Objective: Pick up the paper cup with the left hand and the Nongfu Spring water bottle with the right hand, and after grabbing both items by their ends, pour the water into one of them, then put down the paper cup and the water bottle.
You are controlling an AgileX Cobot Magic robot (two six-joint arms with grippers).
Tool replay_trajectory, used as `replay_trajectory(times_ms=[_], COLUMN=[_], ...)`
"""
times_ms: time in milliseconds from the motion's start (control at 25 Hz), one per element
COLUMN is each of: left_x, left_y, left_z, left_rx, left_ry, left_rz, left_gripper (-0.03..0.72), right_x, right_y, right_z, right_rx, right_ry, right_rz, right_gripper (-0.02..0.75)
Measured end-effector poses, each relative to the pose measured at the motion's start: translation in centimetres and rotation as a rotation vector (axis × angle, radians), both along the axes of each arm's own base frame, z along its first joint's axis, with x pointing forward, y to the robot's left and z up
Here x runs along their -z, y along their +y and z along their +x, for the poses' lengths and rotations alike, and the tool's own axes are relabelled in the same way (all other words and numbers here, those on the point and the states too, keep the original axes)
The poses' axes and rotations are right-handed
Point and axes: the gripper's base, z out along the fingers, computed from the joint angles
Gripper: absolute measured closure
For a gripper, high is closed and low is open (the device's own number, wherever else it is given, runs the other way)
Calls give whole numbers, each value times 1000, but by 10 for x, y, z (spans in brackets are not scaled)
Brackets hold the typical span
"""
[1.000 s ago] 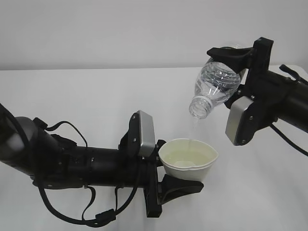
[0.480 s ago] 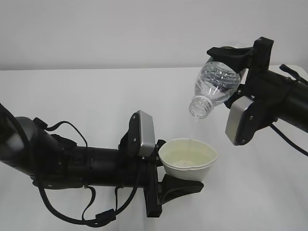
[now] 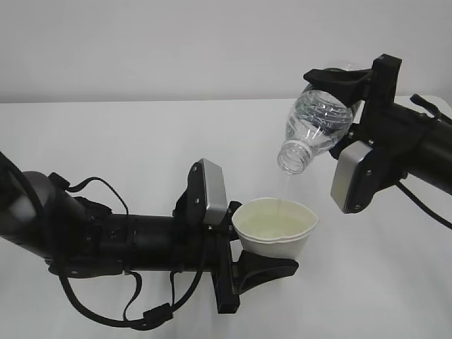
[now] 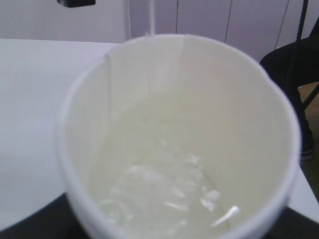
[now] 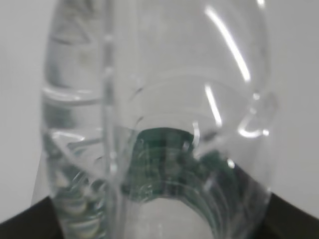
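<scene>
- Both pick-ups look done: the left tool (image 3: pixel 272 265) is clamped on the lower part of the paper cup (image 3: pixel 275 227), its jaws set fairly wide around it, holding it upright and clear of the counter (image 3: pixel 127 141).
- The right tool (image 3: pixel 351 106) grips the Nongfu Spring water bottle (image 3: pixel 314 127) at its base end, jaws spread to the bottle's width; the bottle hangs tilted, its open mouth pointing down toward the cup, above and slightly right of the rim.
- Pouring is under way: a thin stream of water (image 3: pixel 282 192) falls from the mouth into the cup.
- The left wrist view shows the cup's cream inside (image 4: pixel 179 149) with a pool of water rippling at the bottom, well below the rim.
- The right wrist view shows the bottle wall (image 5: pixel 159 124) close up, with a dark greenish shape glimpsed through it; how much water remains cannot be told.
- Left to do, as I judge it: finish the pour, turn the bottle upright, then set the cup and bottle down on the counter and release both.
</scene>
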Motion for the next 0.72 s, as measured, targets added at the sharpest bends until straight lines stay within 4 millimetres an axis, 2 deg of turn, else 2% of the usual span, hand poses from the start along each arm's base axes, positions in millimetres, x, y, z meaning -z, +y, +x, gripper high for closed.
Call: replay_trajectory(times_ms=[720], left_x=[0], left_y=[0], left_z=[0], left_rx=[-6], left_ry=[1], left_rz=[-2], left_gripper=[259], right_x=[0], right_y=[0], right_z=[0], right_rx=[0], right_ry=[-1], right_rz=[-1], right_gripper=[263])
